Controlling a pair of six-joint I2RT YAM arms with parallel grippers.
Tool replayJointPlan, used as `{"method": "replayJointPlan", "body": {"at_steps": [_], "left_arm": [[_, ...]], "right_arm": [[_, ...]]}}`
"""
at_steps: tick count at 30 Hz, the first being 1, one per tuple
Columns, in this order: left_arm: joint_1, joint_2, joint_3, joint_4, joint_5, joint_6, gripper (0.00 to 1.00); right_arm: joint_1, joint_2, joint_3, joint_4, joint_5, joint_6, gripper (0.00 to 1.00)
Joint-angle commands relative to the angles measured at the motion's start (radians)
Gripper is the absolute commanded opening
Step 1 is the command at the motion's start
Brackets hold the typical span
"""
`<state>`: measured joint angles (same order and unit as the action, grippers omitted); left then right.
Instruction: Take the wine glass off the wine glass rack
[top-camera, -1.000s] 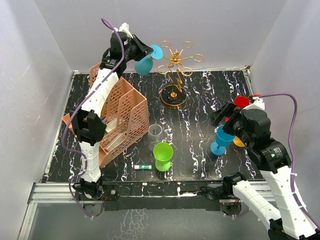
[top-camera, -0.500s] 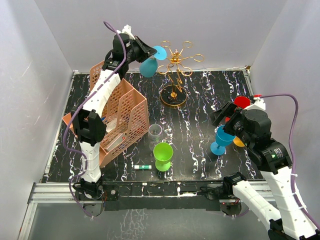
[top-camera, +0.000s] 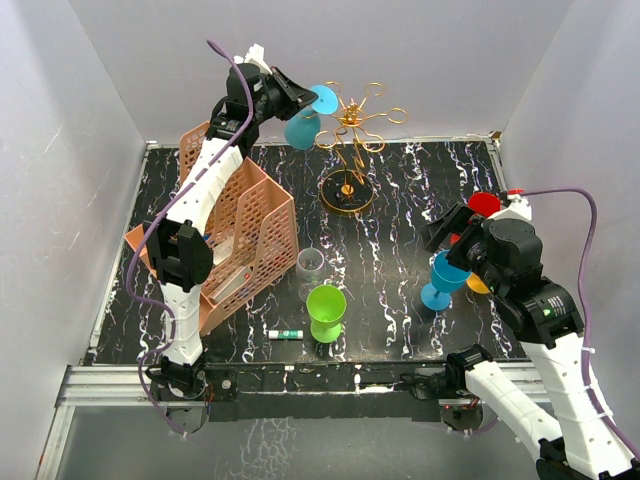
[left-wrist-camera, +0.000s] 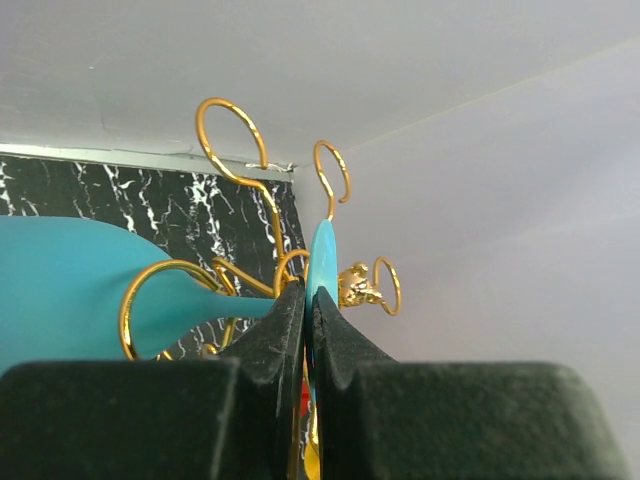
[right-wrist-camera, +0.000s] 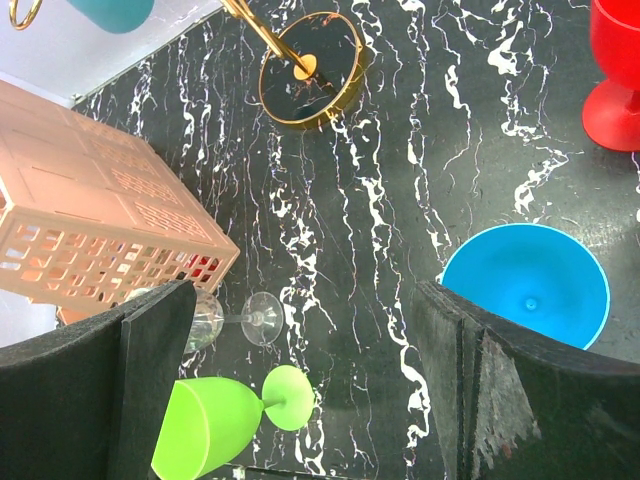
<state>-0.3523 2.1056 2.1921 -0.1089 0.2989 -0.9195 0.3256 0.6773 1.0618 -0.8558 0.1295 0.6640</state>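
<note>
GRIP: left gripper (left-wrist-camera: 308, 310) nearly closed on wine glass (top-camera: 303, 125) foot | LOCATION: aloft beside wine glass rack (top-camera: 350, 150), far edge; stem appears inside a wire loop | RISK: stem snags loop, tipping rack; thin foot slips | RIGHT: right gripper (right-wrist-camera: 310, 370) wide, empty

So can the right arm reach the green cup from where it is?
Probably yes. The right gripper is open and empty, and only bare table lies between it and the green cup. The blue glass stands close beneath it, so it should lift clear first.
</note>
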Motion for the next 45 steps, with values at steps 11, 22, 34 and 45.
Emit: {"method": "replayJointPlan", "body": {"at_steps": [11, 22, 34, 45], "left_arm": [[-0.013, -0.039, 0.019, 0.039, 0.007, -0.001, 0.00], [0.007, -0.080, 0.023, -0.038, -0.108, 0.050, 0.00], [-0.010, -0.068, -0.010, -0.006, -0.097, 0.005, 0.00], [-0.042, -0.017, 0.040, -0.002, -0.073, -0.014, 0.00]], "right_arm": [[0.003, -0.010, -0.006, 0.046, 0.020, 0.006, 0.98], [0.004, -0.016, 0.001, 0.032, 0.038, 0.003, 0.98], [0.003, -0.007, 0.001, 0.032, 0.034, 0.008, 0.98], [0.004, -0.003, 0.006, 0.032, 0.036, 0.006, 0.98]]}}
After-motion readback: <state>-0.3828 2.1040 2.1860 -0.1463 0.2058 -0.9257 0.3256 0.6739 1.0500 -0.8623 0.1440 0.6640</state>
